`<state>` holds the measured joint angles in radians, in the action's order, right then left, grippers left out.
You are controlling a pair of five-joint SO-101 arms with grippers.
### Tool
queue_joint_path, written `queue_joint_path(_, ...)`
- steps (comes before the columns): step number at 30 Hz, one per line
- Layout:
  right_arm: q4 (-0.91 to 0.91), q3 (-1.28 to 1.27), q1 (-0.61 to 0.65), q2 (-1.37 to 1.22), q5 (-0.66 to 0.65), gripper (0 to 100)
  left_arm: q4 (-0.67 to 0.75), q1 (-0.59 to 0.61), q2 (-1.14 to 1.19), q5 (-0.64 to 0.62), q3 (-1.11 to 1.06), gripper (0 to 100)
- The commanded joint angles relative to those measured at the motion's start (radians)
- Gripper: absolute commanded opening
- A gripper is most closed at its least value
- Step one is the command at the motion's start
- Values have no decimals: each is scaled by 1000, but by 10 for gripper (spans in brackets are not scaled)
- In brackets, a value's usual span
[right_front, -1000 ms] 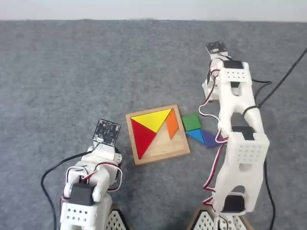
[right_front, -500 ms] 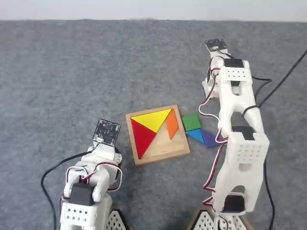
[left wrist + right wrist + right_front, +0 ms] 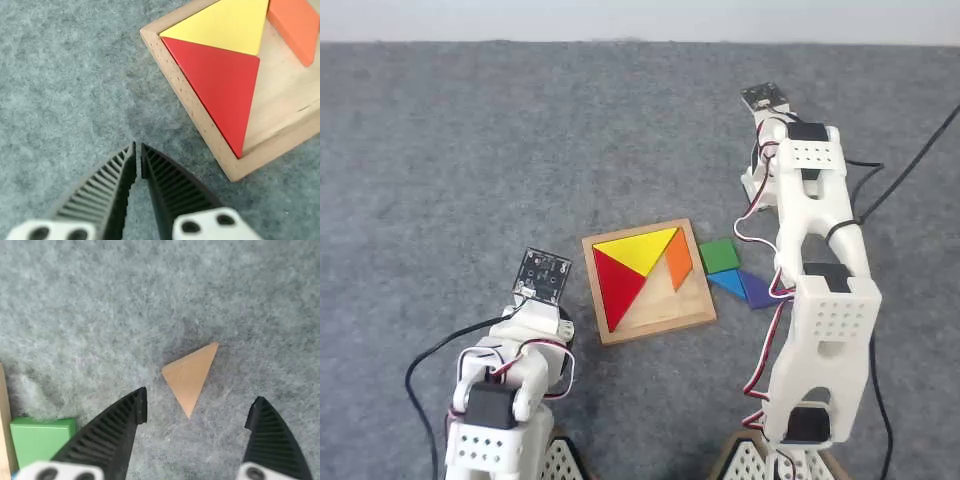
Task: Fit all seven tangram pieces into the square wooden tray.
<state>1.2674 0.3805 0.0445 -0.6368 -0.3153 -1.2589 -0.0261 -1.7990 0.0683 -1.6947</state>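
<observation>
The square wooden tray [image 3: 692, 316] lies mid-table and holds a yellow triangle [image 3: 638, 250], a red triangle [image 3: 617, 283] and an orange parallelogram [image 3: 678, 258]. Just right of it on the carpet lie a green square [image 3: 720, 255], a blue triangle [image 3: 728, 282] and a purple triangle [image 3: 757, 290]. My right gripper [image 3: 200, 407] is open above a small tan triangle [image 3: 191, 372], which lies between its fingers' line and a little beyond the tips. The green square [image 3: 40, 437] sits beside one finger. My left gripper [image 3: 138, 148] is shut and empty over the carpet, close to the tray's corner [image 3: 150, 35].
Grey carpet covers the whole table. The right arm [image 3: 815, 230] stretches along the tray's right side, over the carpet beside the loose pieces. The left arm [image 3: 515, 370] sits at the lower left, with cables trailing near both bases.
The right arm's wrist has shifted slightly farther away and to the left. The left arm and the pieces have stayed put.
</observation>
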Motion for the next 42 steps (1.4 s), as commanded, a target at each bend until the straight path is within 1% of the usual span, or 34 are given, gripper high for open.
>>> queue_joint_path(1, -33, 55, -4, 7, 38, 288, -3, 3, -18, 3, 10, 19)
queue_joint_path(4, -44, 72, -4, -24, 40, 266, -3, 3, -18, 3, 10, 19)
queue_joint_path(12, -4, 196, -5, -125, 43, 266, -3, 3, -18, 3, 10, 19)
queue_joint_path(17, 7, 244, -2, -166, 126, 264, -3, 3, -18, 3, 10, 19)
queue_joint_path(25, 10, 245, -10, -177, 140, 261, -3, 3, -18, 3, 10, 19)
queue_joint_path(31, 30, 245, -10, -177, 140, 119, -3, 3, -18, 3, 10, 19)
queue_joint_path(33, 30, 245, -10, -177, 140, 91, -3, 3, -18, 3, 10, 19)
queue_joint_path(39, 36, 245, -10, -171, 140, 84, -3, 3, -18, 3, 10, 19)
queue_joint_path(42, 74, 250, -7, -156, 140, 83, -3, 3, -18, 3, 10, 19)
